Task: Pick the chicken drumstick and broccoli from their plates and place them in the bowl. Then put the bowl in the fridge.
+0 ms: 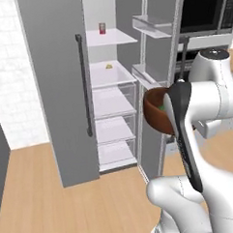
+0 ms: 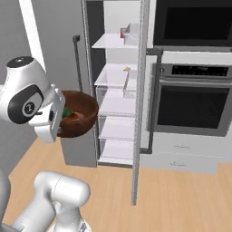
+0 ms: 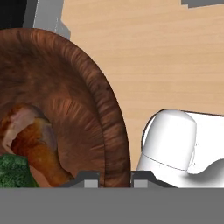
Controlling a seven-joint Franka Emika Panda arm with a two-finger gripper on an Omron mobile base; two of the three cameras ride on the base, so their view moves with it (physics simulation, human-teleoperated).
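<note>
My gripper (image 3: 114, 178) is shut on the rim of the dark reddish-brown wooden bowl (image 3: 65, 96), one finger inside and one outside. The chicken drumstick (image 3: 37, 146) and the broccoli (image 3: 13, 170) lie together in the bowl's bottom. The arm carries the bowl (image 1: 156, 111) in the air in front of the open fridge (image 1: 59, 92), about level with its middle shelves (image 1: 110, 102). From the other side, the bowl (image 2: 82, 115) hangs left of the fridge opening (image 2: 115, 90), with green broccoli (image 2: 66, 113) peeking out. The plates are out of view.
A fridge door with a long dark handle (image 1: 84, 86) stands shut at the left, and the other door (image 2: 139, 99) stands edge-on at the right. A red can (image 1: 102, 28) and a small yellow item (image 1: 108, 66) sit on upper shelves. The black wall oven (image 2: 190, 99) lies further right.
</note>
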